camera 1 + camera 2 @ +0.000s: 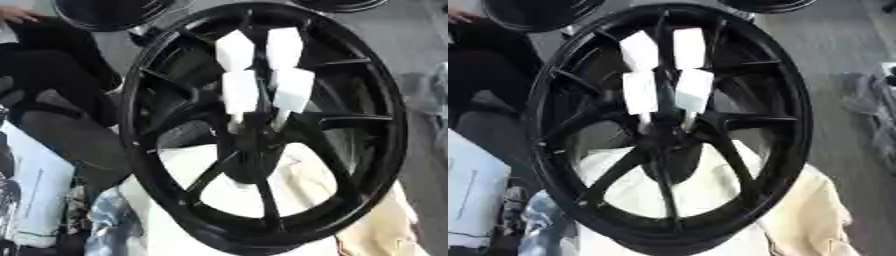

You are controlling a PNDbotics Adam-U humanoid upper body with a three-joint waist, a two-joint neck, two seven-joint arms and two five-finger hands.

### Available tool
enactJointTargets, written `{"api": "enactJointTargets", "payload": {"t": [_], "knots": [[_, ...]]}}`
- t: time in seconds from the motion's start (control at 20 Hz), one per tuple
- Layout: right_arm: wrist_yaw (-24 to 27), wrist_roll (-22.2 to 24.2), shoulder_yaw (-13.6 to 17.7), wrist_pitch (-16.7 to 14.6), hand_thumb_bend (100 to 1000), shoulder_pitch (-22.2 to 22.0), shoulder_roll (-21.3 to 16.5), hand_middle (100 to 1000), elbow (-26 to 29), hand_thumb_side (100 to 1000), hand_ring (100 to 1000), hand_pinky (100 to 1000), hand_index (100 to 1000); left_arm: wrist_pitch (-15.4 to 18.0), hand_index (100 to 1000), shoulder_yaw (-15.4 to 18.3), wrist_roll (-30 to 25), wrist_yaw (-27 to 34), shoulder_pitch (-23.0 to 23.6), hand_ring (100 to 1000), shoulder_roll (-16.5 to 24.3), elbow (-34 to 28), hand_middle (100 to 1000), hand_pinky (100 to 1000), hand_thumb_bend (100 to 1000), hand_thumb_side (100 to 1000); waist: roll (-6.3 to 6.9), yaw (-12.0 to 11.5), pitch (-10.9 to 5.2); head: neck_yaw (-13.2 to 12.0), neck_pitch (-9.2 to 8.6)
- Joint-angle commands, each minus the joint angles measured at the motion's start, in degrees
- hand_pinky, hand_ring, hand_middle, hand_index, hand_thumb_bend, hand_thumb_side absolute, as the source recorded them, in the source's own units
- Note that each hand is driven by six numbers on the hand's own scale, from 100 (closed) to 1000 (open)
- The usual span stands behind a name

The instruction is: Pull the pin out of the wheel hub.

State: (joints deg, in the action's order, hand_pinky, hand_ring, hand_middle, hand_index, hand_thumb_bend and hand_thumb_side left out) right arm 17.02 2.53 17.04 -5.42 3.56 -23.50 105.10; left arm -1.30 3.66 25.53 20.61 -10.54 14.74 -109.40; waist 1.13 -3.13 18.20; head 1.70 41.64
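Workshop: black wheels (262, 130) (several), grey floor (842, 50)

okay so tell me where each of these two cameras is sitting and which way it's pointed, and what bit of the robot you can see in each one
Left eye view: in the robot's head, angled down at a black spoked wheel carrying four white blocks above its hub; no robot hand or arm shows.
Right eye view: beside it in the same head, facing the same way; the wheel sits further left in the picture; again no robot body shows.
Shared: wheel, blocks, hub, and pale cloth beneath.
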Motion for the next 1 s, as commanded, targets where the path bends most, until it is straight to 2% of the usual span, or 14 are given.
{"api": "enactJointTargets", "payload": {"t": [0.05, 0.7, 0.85, 1.0], "knots": [[-0.05, 0.29, 0.13, 0.23, 100, 0.35, -1.43, 774, 1.13, 659, 860, 1000, 921, 0.09, 716, 0.23, -0.1, -0.6, -0.06, 705, 0.21, -0.83, 734, 696, 219, 869, -0.24, 0.07, -1.28, 0.1, -0.69], [-0.06, 0.8, -0.26, -0.13, 100, 0.35, -2.62, 775, 1.58, 646, 863, 1000, 923, 0.05, 716, 0.37, -0.05, -0.81, 0.21, 707, 0.12, -0.83, 731, 698, 219, 871, -0.61, 0.02, -1.16, 0.46, -0.13], [0.53, 1.23, -0.91, -1.27, 100, 0.04, -5.72, 778, 3.06, 628, 866, 1000, 924, 0.01, 716, 0.38, -0.09, -0.89, 0.36, 708, 0.38, -0.76, 731, 698, 219, 870, -0.86, 0.18, -1.43, 0.51, 0.18], [2.27, 2.24, -1.98, -3.21, 100, -0.27, -11.89, 793, 5.85, 603, 882, 1000, 931, -0.05, 715, 0.39, -0.12, -1.02, 0.53, 708, 0.79, -0.66, 731, 698, 217, 868, -1.09, 0.43, -1.91, 0.53, 0.47]]}}
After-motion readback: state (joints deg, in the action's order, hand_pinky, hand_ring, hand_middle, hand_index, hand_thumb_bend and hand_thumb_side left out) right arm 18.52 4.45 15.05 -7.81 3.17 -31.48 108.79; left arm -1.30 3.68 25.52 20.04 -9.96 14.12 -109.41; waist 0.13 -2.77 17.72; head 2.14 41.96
